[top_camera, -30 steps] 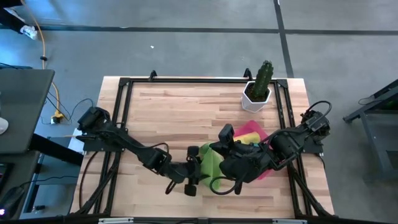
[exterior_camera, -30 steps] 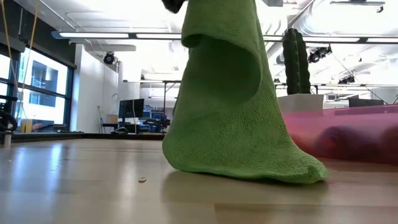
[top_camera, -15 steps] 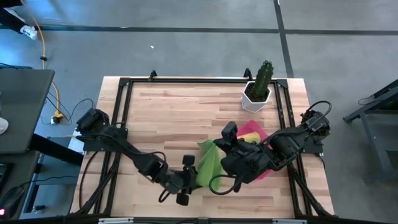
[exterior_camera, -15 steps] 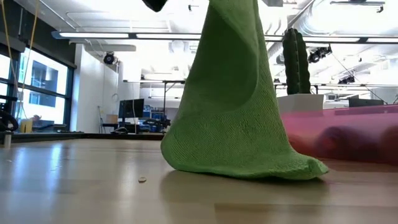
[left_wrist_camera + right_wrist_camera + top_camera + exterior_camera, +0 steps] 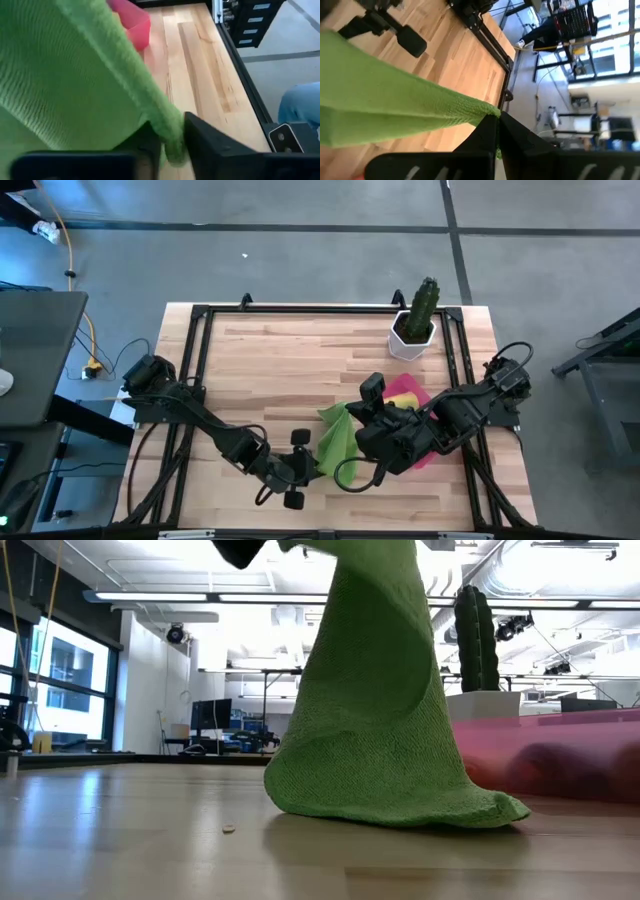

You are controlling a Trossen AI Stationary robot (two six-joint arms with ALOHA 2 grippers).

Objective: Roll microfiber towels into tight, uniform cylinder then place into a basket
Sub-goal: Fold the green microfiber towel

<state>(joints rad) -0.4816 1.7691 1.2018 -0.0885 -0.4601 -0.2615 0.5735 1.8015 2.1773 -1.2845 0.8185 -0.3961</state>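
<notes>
A lime green microfiber towel (image 5: 335,442) hangs between my two grippers near the table's front. Its lower end (image 5: 400,805) rests bunched on the wood. My right gripper (image 5: 495,125) is raised above the table and shut on the towel's top. My left gripper (image 5: 172,142) stands lower, at the towel's left side, shut on its edge. The pink-red basket (image 5: 570,745) sits just right of the towel, mostly under my right arm in the high view. A yellow towel (image 5: 398,385) shows at the basket's far end. My left gripper pinches the towel's hanging side edge (image 5: 167,127) between its two fingers, coming from the table's left and slanting down. The cloth runs up and away from the fingers. One layer or several, I cannot tell. My right gripper pinches a top corner (image 5: 487,111) of the towel between its two fingers, coming from the table's right and slanting down. The towel hangs below the fingers, with its lower end on the table.
A white pot with a green cactus (image 5: 415,320) stands at the far right, behind the basket. A black frame (image 5: 200,360) runs around the tabletop. Bare wood (image 5: 280,370) lies to the left and far side of the towel.
My left gripper has gone toward the table's near edge, along the towel's left side. The hollow fold in the hanging towel has flattened out and its upper left edge is drawn toward my left gripper. The towel's lower end has stayed on the table.
</notes>
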